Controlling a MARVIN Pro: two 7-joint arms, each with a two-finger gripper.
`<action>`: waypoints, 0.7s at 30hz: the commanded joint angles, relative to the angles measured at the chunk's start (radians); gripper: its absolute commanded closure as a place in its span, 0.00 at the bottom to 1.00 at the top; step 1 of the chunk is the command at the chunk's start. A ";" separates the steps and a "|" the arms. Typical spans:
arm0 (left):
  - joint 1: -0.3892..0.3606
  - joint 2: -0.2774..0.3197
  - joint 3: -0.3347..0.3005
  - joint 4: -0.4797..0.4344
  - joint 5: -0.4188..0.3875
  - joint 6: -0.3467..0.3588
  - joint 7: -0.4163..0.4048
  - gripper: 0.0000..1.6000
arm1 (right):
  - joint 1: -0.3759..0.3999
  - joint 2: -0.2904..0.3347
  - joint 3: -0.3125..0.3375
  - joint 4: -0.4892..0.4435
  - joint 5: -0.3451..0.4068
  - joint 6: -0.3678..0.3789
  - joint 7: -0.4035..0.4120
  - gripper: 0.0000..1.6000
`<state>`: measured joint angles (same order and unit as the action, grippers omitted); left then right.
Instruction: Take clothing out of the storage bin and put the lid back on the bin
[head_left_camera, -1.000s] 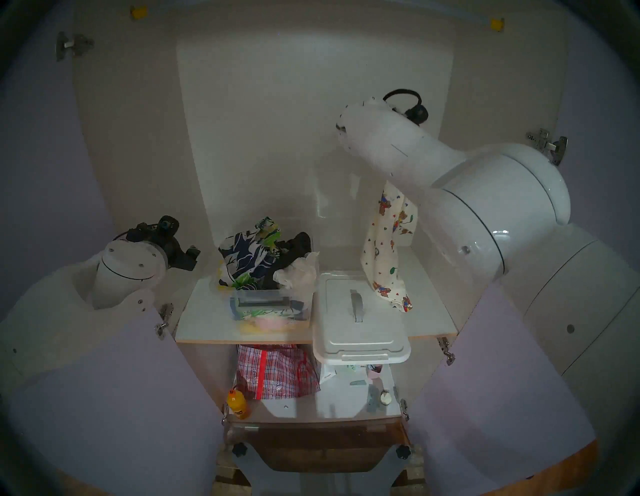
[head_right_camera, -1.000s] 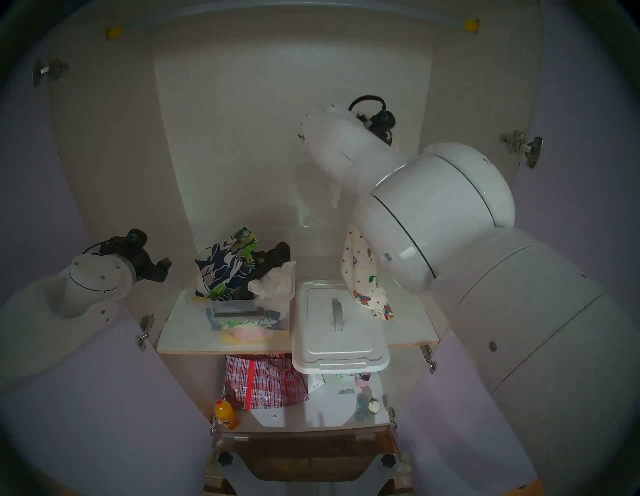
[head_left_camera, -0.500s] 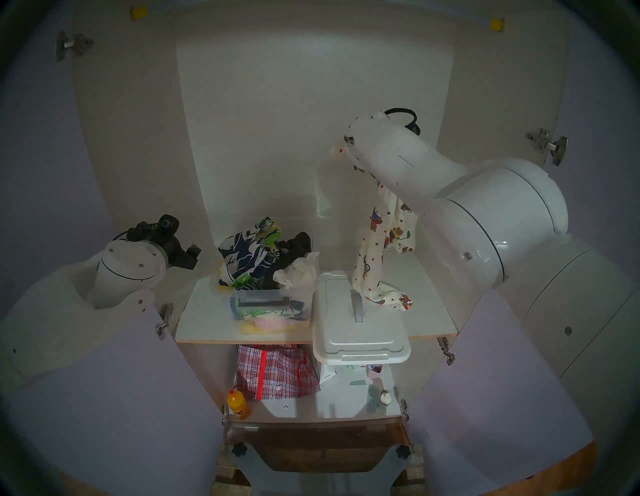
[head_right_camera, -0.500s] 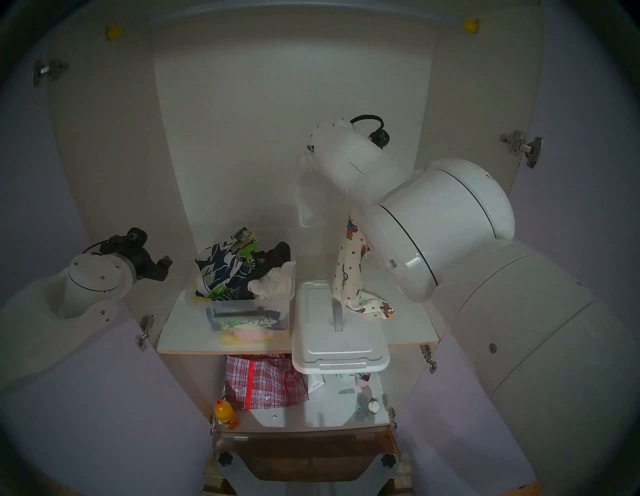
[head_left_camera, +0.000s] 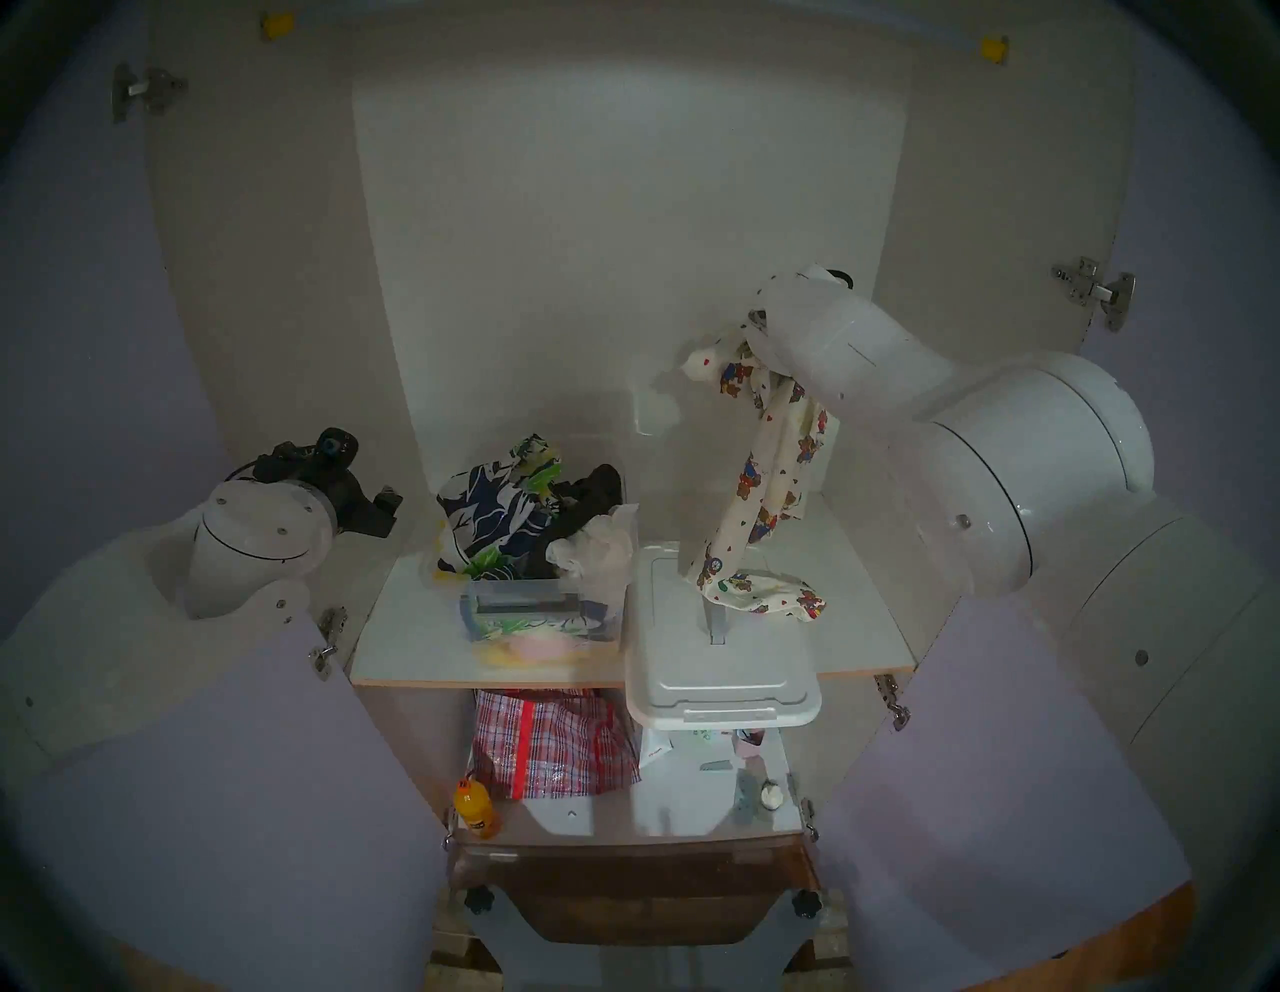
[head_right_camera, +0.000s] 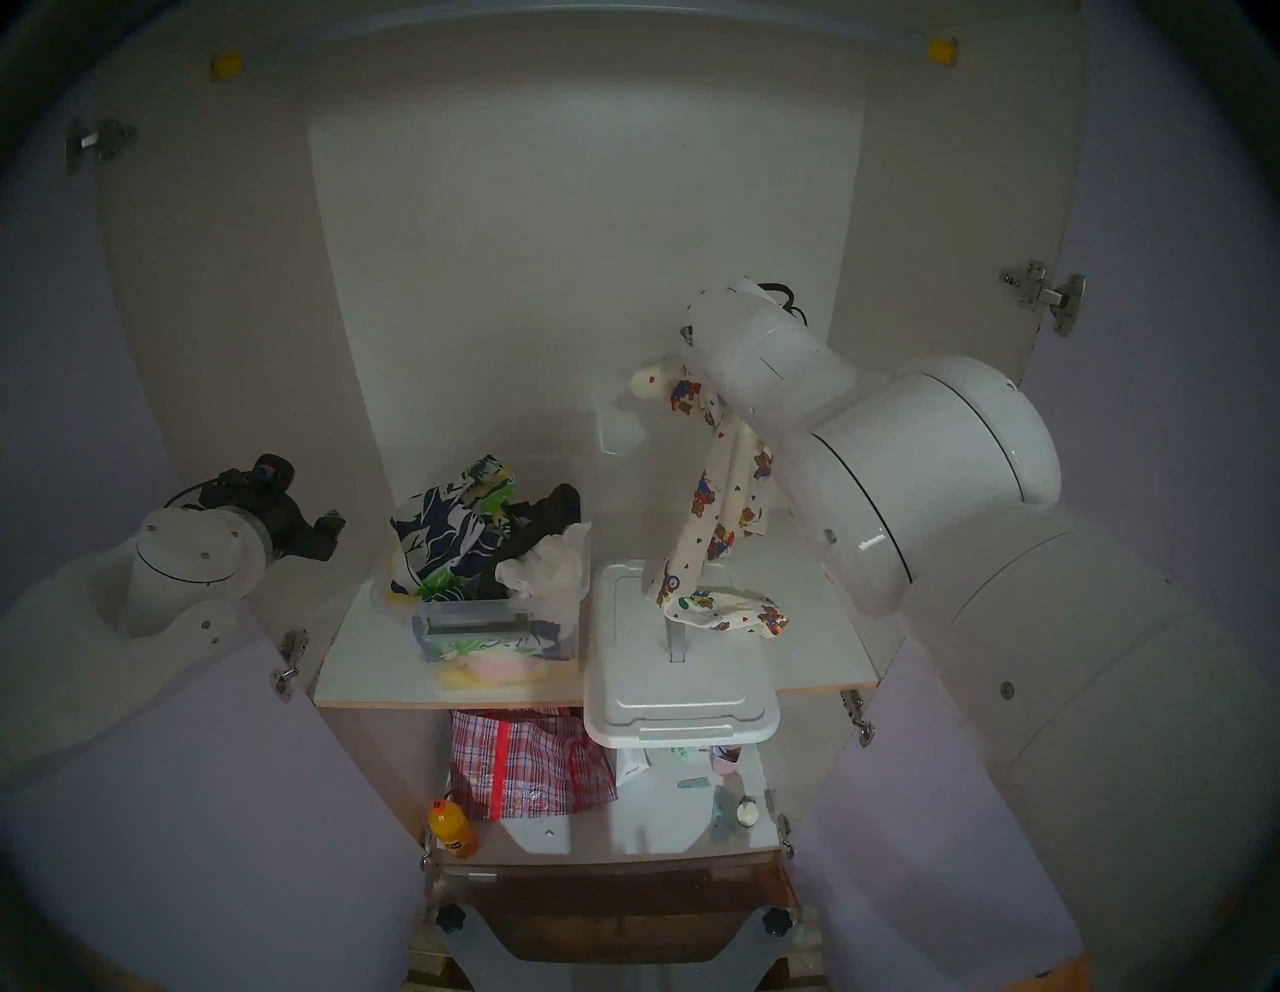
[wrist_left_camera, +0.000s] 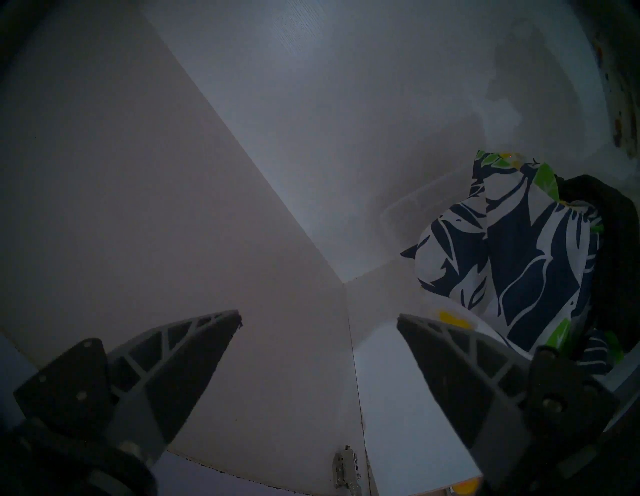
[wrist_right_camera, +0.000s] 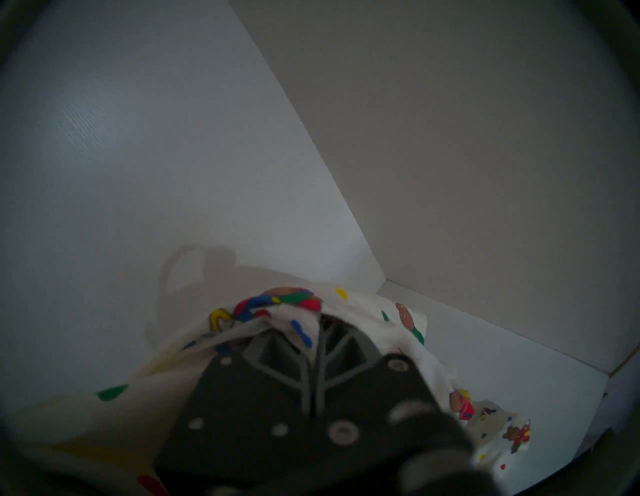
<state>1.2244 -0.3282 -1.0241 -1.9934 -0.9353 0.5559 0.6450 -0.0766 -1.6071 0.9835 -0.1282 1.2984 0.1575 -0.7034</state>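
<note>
Your right gripper (wrist_right_camera: 313, 332) is clamped tight on the clothing (head_left_camera: 751, 485), which hangs from it over the right half of the upper shelf (head_left_camera: 388, 637), its lower end draped across the back of the lid (head_left_camera: 720, 665) and over the grey handle there. Your left gripper (wrist_left_camera: 318, 318) stands wide apart and empty at the shelf's left edge, beside the storage bin (head_left_camera: 540, 609). I judge the take-out step nearly done: the garment is clear of the bin, but it now lies on the very thing you must pick up next. Your next move calls for carrying the cloth toward the shelf's right back corner and letting go there, so the lid is bare. Mind the lid, which overhangs the shelf's front edge and could tip if dragged. Leaf-print cloth (head_left_camera: 495, 512), a dark garment and white cloth (head_left_camera: 596, 547) heap above the bin's rim and may stop the lid seating. Below sit a plaid bag (head_left_camera: 554, 741) and an orange bottle (head_left_camera: 474, 810).
</note>
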 joint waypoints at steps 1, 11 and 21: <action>-0.020 0.011 -0.023 -0.012 0.004 -0.013 0.000 0.00 | 0.012 0.032 -0.014 -0.019 -0.013 0.036 0.058 1.00; -0.019 0.009 -0.019 -0.010 0.002 -0.013 0.004 0.00 | -0.002 0.091 -0.032 -0.016 -0.025 0.174 0.100 1.00; -0.018 0.008 -0.015 -0.009 0.001 -0.012 0.009 0.00 | -0.043 0.132 -0.050 0.001 -0.039 0.156 0.122 1.00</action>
<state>1.2252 -0.3280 -1.0195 -1.9926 -0.9383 0.5542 0.6540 -0.1305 -1.4952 0.9414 -0.1163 1.2702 0.3319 -0.5962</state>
